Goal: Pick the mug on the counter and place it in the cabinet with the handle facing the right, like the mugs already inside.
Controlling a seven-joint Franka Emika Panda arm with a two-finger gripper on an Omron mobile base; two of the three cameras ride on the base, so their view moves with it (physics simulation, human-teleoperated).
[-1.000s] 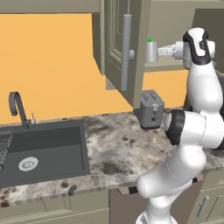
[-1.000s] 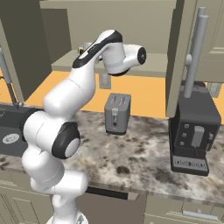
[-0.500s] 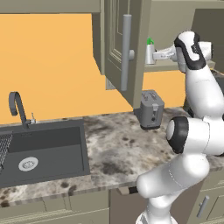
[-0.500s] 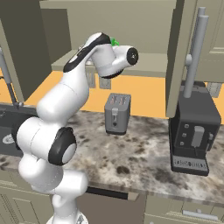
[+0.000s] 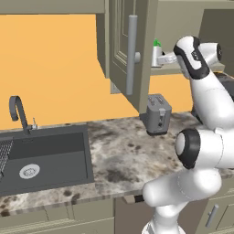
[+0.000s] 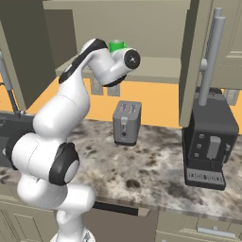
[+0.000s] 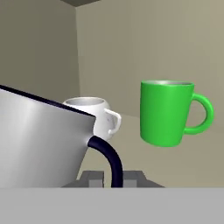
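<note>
The pale grey-white mug with a thin black loop handle (image 7: 43, 144) sat tilted inside the olive-beige wall cabinet (image 5: 137, 41), beside a bright green mug (image 7: 168, 113) and a small white mug (image 7: 98, 116); its handle lay against the narrow, near-closed jaws of the arm's gripper (image 7: 107, 179). A grey toaster (image 6: 126, 122) stood on the speckled stone worktop (image 6: 156, 165) below.

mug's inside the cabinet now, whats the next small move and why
Probably open the gripper a little and let go. In the hand view the mug sits close in front of the fingers, inside the cabinet, its black loop handle on the right like those of the green mug and the small white mug. Then back straight out.
</note>
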